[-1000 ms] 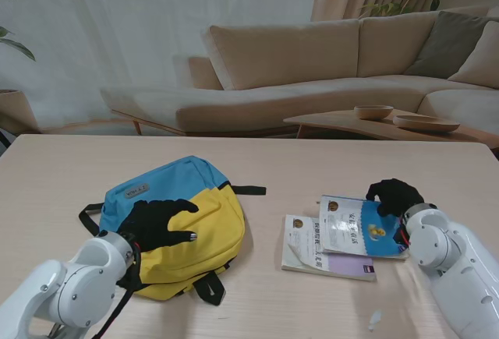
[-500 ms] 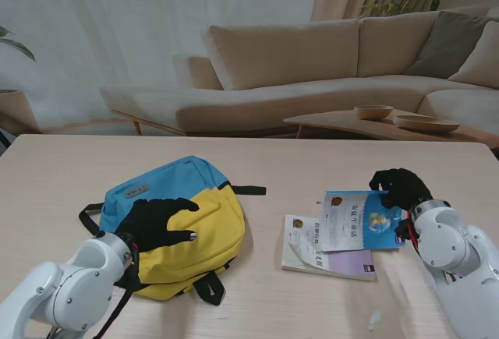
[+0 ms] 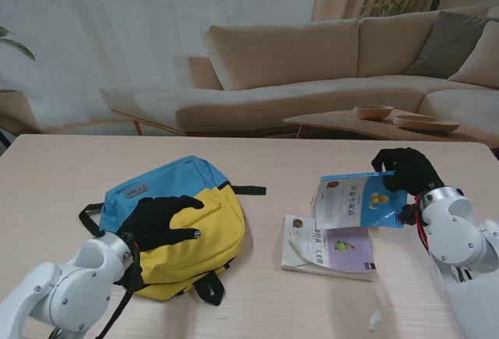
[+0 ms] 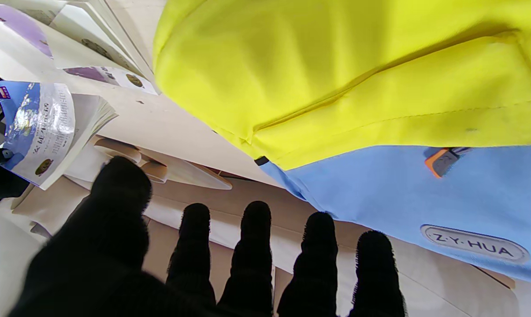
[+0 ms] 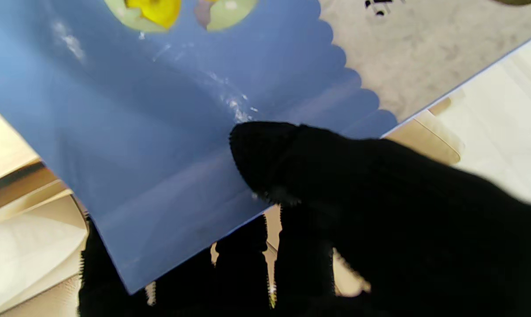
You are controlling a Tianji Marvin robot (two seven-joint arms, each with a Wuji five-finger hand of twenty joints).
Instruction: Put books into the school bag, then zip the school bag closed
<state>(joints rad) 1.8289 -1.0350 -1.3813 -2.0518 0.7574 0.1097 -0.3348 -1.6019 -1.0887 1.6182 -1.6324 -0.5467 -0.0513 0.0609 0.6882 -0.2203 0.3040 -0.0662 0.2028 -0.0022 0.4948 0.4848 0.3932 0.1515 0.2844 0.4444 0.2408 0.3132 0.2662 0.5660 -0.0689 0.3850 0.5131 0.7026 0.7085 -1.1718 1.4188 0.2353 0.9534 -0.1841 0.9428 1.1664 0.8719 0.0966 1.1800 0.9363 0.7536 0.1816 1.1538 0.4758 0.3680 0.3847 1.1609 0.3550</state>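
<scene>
Stand view, right hand: my right hand (image 3: pixel 407 174) pinches the far right edge of the blue book (image 3: pixel 357 199), lifted and tilted above the second book (image 3: pixel 327 248), which lies flat on the table (image 3: pixel 257 300).
Stand view, left hand: my left hand (image 3: pixel 160 222) hovers spread above the bag (image 3: pixel 175 218), fingers apart, gripping nothing.
Left wrist view: beyond the fingertips (image 4: pixel 256 220) I see yellow and blue fabric and an orange zip pull (image 4: pixel 441 160); I cannot tell whether the main zip is open.
Right wrist view: the thumb (image 5: pixel 265 154) presses the blue cover (image 5: pixel 159 132), with the fingers behind it; the grip sits near one corner.
Doing it well: I judge the book may swing or slip, so I would carry it slowly, keep it clear of the lower book, and open the bag's mouth before bringing it across.
</scene>
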